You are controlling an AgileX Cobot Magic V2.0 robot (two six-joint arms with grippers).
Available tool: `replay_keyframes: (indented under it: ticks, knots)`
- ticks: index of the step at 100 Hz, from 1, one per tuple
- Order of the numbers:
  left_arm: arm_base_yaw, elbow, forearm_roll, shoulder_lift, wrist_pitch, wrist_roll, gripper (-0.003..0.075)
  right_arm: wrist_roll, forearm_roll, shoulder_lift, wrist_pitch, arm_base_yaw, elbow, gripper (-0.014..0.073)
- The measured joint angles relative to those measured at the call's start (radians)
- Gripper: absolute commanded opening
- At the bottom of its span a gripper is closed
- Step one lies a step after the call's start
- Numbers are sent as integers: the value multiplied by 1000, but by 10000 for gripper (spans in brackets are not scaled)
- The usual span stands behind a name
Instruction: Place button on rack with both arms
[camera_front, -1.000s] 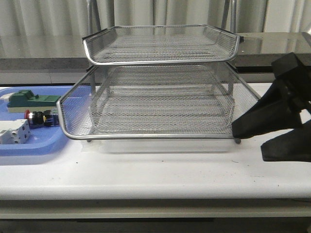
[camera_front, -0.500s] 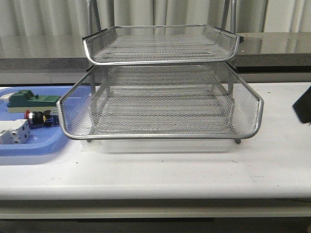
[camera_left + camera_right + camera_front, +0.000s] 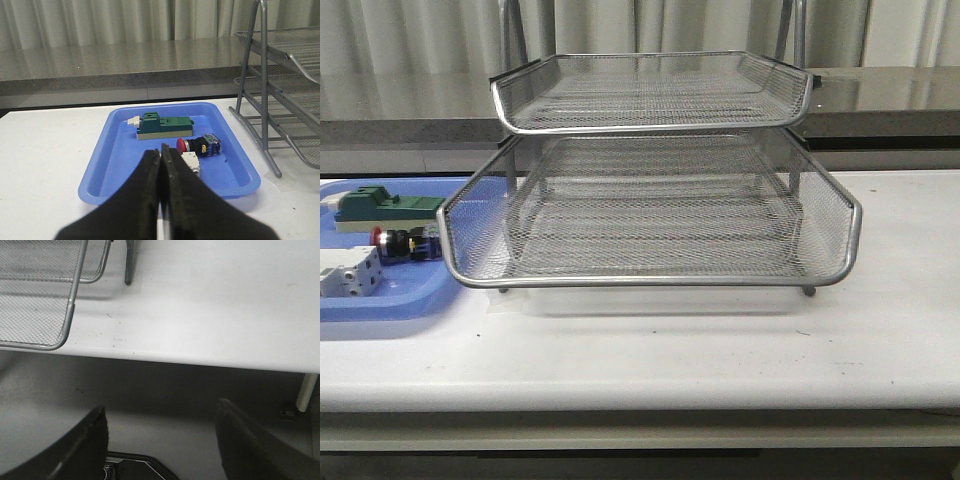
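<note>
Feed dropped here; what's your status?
Left gripper shut, empty; right gripper open. Button in blue tray, untouched. Rack bare.

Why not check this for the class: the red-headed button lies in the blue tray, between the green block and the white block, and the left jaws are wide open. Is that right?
One slip: the left gripper is shut, its jaws pressed together, as the left wrist view shows. The button does lie in the blue tray between the green block and the white block.
</note>
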Motion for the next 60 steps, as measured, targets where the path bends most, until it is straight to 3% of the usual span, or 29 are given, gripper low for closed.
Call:
replay_keyframes:
  ticks: [18,49,60]
  knots:
    - [0,0,0,0,0,0,-20,4,-8,-75,15,0,-2,337]
    - [0,0,0,0,0,0,-20,5,-15,-144,19,0,-2,-78]
    - [0,0,0,0,0,0,-20,6,-17,-146,16,0,-4,-70]
